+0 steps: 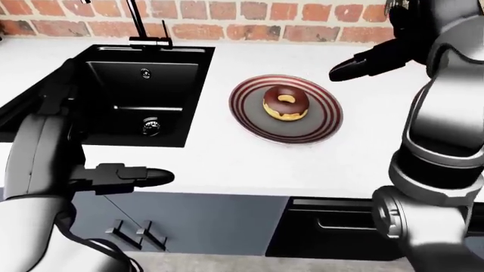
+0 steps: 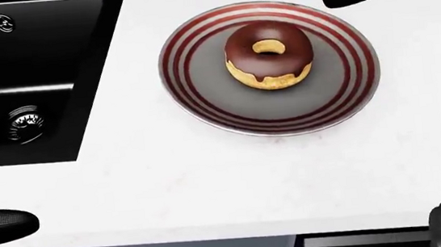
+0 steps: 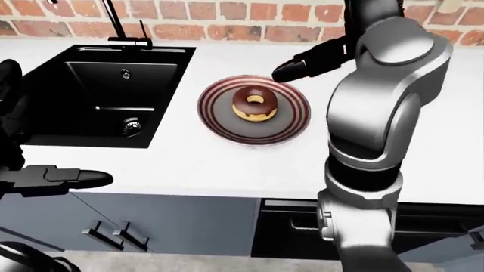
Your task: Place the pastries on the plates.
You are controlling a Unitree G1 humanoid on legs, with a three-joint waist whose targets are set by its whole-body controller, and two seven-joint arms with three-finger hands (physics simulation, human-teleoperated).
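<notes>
Chocolate-glazed doughnut (image 2: 268, 55) flat at centre of striped plate (image 2: 201, 95) on white counter (image 2: 169, 183), likely light, soft, icing sticky, best pinched at bare sides; my right robot hand (image 1: 363, 63) upper right, empty, finger spread unclear.

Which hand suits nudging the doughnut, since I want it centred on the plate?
Right hand: it hovers beside the plate and doughnut. The left hand sits low, off the counter edge.

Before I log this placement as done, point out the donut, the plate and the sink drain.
donut (image 2: 269, 55), head view, on its chocolate icing beside the hole.
plate (image 2: 201, 95), head view, on its red-striped rim, lower left.
sink drain (image 2: 26, 123), head view, on its metal strainer.
</notes>
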